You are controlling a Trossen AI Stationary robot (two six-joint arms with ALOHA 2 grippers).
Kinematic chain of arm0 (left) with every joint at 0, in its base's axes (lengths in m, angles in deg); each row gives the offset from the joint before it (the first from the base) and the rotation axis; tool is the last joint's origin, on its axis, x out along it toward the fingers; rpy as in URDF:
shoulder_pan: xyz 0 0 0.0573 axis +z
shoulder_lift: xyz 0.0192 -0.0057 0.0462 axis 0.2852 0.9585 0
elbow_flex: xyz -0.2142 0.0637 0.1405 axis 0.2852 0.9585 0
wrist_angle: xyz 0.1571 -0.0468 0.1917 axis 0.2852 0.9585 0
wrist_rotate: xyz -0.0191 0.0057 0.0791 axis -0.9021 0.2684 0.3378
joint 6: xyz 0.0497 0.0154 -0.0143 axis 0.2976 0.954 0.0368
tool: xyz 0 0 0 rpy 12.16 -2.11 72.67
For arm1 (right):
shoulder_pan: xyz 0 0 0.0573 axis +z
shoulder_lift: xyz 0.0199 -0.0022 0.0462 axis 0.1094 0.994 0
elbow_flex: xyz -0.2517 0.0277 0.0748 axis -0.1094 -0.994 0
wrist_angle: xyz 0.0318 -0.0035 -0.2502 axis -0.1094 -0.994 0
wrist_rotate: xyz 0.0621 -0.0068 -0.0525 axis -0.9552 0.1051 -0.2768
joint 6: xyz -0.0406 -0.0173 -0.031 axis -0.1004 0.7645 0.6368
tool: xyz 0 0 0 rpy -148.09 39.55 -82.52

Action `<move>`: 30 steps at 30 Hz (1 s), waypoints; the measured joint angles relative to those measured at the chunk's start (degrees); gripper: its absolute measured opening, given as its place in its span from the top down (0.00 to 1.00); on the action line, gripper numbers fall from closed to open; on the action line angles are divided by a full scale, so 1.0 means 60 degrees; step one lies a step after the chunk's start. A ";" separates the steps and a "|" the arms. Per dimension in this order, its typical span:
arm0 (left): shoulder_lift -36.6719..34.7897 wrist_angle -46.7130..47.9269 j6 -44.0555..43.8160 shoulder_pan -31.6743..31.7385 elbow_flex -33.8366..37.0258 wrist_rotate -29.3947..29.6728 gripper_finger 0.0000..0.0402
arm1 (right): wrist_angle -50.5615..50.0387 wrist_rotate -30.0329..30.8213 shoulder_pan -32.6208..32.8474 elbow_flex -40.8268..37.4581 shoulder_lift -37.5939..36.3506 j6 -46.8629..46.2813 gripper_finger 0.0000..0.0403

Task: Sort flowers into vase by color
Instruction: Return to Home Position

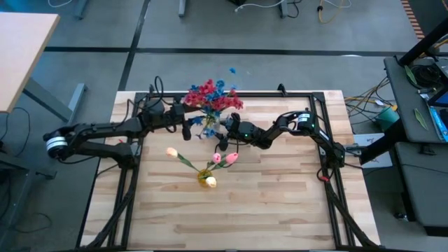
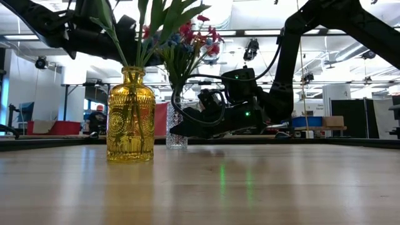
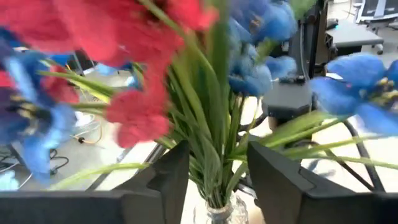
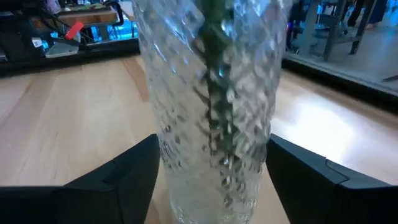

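A clear cut-glass vase stands on its base near the table's far edge. It holds a bunch of red and blue flowers on green stems. My right gripper is open around this vase. My left gripper is open, one finger on either side of the stems just above the vase's neck. Whether it touches them I cannot tell. A yellow glass vase stands nearer, holding pink and cream tulips. My right gripper has the clear vase's lower body between the two fingers, one on each side of the glass wall. The fingers come in level from the table's right. The vase stands upright with its base on the table.
The yellow vase stands a short way toward the near edge from both grippers. A dark metal frame runs along the table's far and side edges. Bare wood stretches across the near half. Benches and equipment fill the room behind.
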 joint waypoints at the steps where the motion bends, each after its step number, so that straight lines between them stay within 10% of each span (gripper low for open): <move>1: -0.0082 0.0048 -0.0031 0.0000 0.0000 0.0001 0.62 | -0.0045 -0.0007 0.0003 0.0000 0.0004 -0.0023 0.32; 30: -0.3862 0.5063 -0.1183 -0.0020 -0.0018 0.0685 0.54 | -0.0686 -0.0011 0.0003 -0.0231 -0.0529 -0.0326 0.20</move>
